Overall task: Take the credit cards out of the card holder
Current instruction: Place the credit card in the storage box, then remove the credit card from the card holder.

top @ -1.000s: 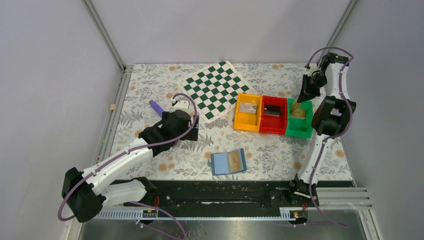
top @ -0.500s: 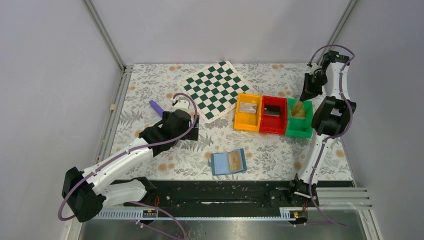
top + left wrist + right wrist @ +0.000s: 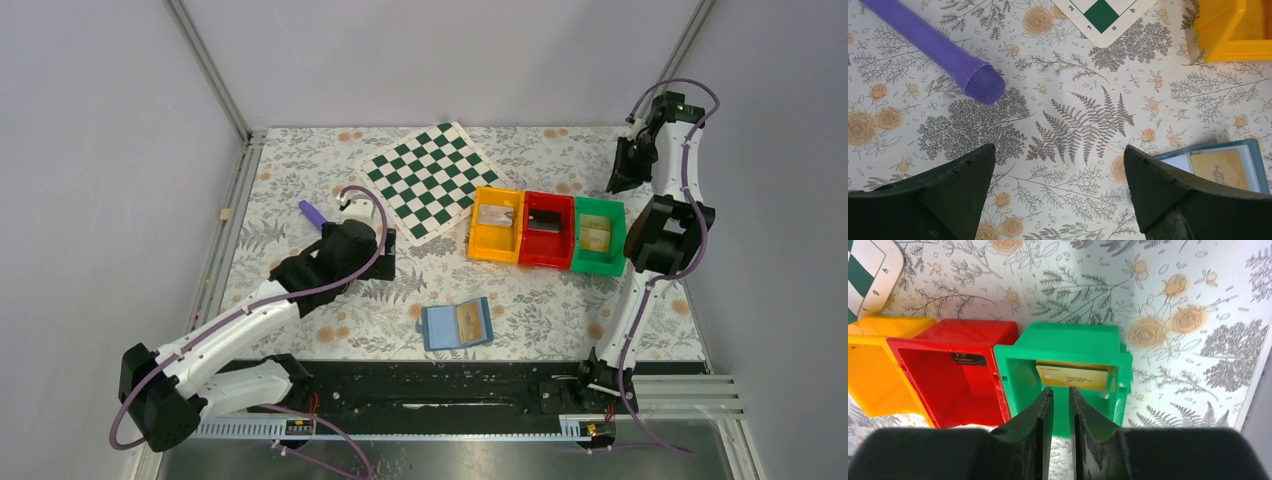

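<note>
While the right fingers [image 3: 1038, 425] are hanging barely parted, empty, over the binned credit cards [image 3: 1073, 376], left fingers [image 3: 963, 175] spread wide, a straight lift is looking safest.

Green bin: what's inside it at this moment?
Two yellow-gold credit cards lie in the green bin. The right gripper's fingers cover the bin's near part in the wrist view; the top view shows only those cards on its floor.

The flat blue folding card holder [image 3: 440, 327] lies open at the near middle, a yellow-gold plastic credit card [image 3: 470, 320] tucked in its right panel. Two more gold cards lie flat inside the green bin [image 3: 598, 266], far right.
</note>
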